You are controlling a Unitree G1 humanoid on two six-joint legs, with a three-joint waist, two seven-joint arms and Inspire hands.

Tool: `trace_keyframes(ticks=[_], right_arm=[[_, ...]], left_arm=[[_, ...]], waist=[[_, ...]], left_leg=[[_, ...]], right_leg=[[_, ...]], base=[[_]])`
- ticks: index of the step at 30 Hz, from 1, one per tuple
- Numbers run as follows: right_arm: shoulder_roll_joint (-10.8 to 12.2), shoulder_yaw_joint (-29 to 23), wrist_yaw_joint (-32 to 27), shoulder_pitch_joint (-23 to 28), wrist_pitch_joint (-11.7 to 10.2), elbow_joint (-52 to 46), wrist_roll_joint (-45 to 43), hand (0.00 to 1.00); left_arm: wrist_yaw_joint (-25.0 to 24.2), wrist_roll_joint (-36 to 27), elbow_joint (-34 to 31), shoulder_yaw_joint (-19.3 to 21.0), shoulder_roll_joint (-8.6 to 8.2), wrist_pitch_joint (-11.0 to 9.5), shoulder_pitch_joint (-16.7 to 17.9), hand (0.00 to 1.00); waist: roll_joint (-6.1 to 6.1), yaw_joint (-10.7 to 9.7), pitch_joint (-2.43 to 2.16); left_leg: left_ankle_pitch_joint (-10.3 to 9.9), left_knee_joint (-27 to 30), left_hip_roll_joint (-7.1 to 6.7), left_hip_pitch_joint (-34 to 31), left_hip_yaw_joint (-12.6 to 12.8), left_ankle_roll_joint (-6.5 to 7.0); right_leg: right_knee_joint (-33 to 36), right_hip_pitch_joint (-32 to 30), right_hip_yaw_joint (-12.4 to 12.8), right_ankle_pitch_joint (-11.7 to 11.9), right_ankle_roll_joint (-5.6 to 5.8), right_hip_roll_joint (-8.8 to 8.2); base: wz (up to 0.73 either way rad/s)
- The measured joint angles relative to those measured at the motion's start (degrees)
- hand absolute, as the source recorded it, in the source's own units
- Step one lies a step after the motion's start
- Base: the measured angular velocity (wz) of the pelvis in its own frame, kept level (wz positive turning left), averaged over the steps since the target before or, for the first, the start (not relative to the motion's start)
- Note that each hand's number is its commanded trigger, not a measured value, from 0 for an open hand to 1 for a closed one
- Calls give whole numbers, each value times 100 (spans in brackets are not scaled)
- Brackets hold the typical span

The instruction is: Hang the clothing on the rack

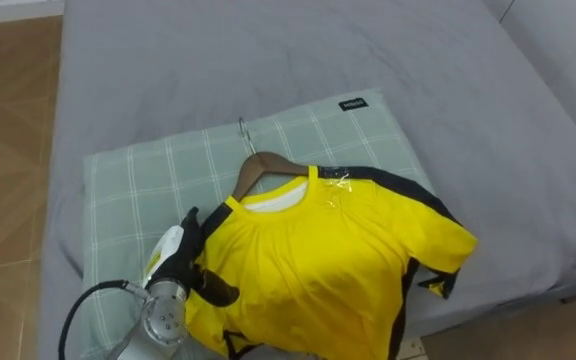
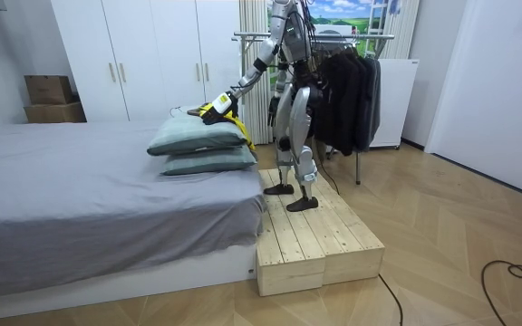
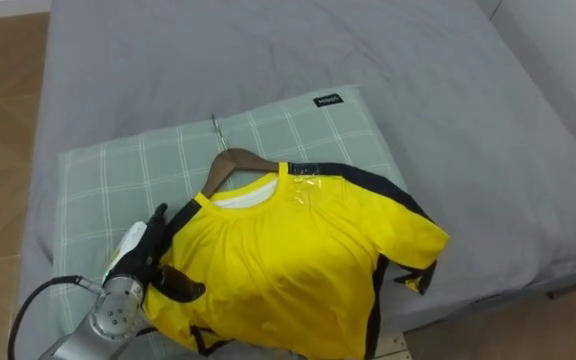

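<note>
A yellow T-shirt (image 1: 318, 260) with black trim lies on a wooden hanger (image 1: 263, 163), whose metal hook points up the bed. Both rest on a green checked pillow (image 1: 158, 170) on the grey bed (image 1: 268, 60). My left hand (image 1: 176, 255) lies at the shirt's left shoulder edge. Its fingers (image 1: 192, 222) run straight along the edge and its thumb (image 1: 218, 290) rests on the yellow cloth. In the room view I stand on a wooden platform (image 2: 306, 240) by the bed, left arm stretched out over the pillow, and my right hand (image 2: 273, 109) hangs by my side.
A clothes rack (image 2: 352, 41) with dark garments stands just behind me. A second pillow (image 2: 202, 161) lies under the green one. White wardrobes (image 2: 152, 54) line the far wall. The bed's edge (image 1: 53, 200) meets brown floor at my left.
</note>
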Motion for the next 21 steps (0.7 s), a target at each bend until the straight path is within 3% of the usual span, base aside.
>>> trace_keyframes(ticks=[9, 21], right_arm=[[18, 23, -67, -47, -57, -148, 15, 0], [37, 218, -233, -15, -62, -388, 174, 0]], left_arm=[[238, 4, 51, -8, 4, -63, -100, 0], [675, -18, 317, -14, 9, -102, -216, 0]], waist=[[8, 4, 68], [9, -142, 70]], left_leg=[[-1, 92, -6, -171, 83, 0], [-3, 279, -2, -361, 149, 2]], right_leg=[[82, -201, 89, 26, 1, -2], [200, -375, 172, 48, 30, -7]], base=[[-3], [-2]])
